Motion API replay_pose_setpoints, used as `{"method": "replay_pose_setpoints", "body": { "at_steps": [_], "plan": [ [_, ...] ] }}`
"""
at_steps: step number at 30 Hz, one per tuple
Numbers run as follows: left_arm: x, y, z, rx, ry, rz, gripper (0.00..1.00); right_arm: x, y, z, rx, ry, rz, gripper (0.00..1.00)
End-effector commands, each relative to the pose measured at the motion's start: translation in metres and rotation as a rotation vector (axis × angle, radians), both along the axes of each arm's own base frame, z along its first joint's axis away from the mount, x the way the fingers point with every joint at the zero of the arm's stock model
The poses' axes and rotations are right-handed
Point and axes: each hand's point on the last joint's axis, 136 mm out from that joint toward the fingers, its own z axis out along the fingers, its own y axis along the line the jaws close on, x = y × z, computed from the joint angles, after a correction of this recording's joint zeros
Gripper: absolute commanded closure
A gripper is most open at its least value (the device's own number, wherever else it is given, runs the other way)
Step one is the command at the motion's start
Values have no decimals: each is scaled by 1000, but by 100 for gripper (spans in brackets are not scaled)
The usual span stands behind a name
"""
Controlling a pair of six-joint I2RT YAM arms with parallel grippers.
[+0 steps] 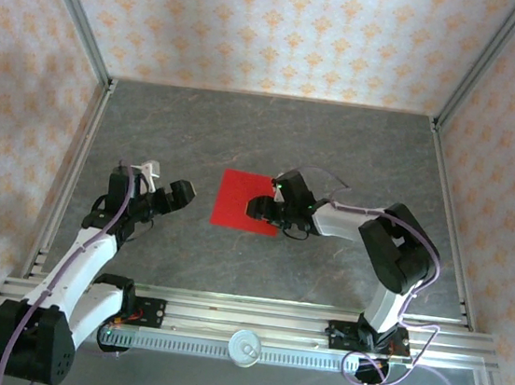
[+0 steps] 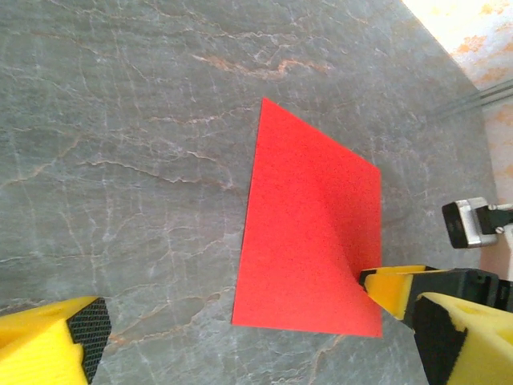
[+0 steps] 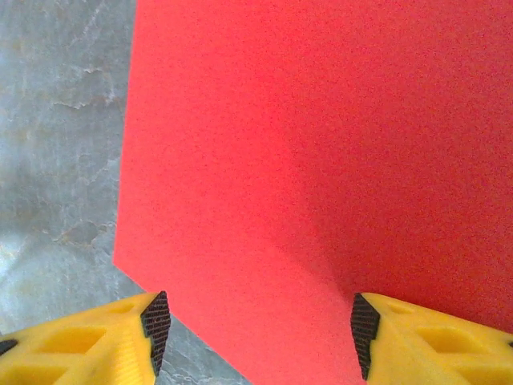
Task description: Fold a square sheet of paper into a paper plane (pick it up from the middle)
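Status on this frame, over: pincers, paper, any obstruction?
Left pincer open, hovering left of the square sheet of paper. Right pincer open, straddling its right edge, paper flat beneath fingers. Sheet unfolded on table; nothing in the way.

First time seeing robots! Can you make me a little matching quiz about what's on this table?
Things:
1. left gripper
2. right gripper
3. square sheet of paper
4. table

Descriptions:
A. grey, marbled
B. red, lying flat
C. open, over bare table
D. open, over the paper's edge

Pairs: 1-C, 2-D, 3-B, 4-A
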Motion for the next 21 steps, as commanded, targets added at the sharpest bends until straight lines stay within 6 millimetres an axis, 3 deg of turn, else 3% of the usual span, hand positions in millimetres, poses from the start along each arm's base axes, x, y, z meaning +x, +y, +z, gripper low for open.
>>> {"method": "replay_pose_setpoints", "body": {
  "at_steps": [1, 7, 17, 21],
  "plan": [
    [12, -6, 10, -59, -36, -8, 1, -4, -21, -24, -110, 35, -15, 38],
    [12, -10, 0, -63, -1, -27, 1, 21, -45, -35, -210, 23, -25, 40],
    [11, -22, -11, -8, 40, -49, 1, 59, -46, -44, -254, 7, 68, 40],
    [19, -34, -14, 17, 48, -61, 1, 67, -42, -33, -213, -1, 75, 39]
  ]
}}
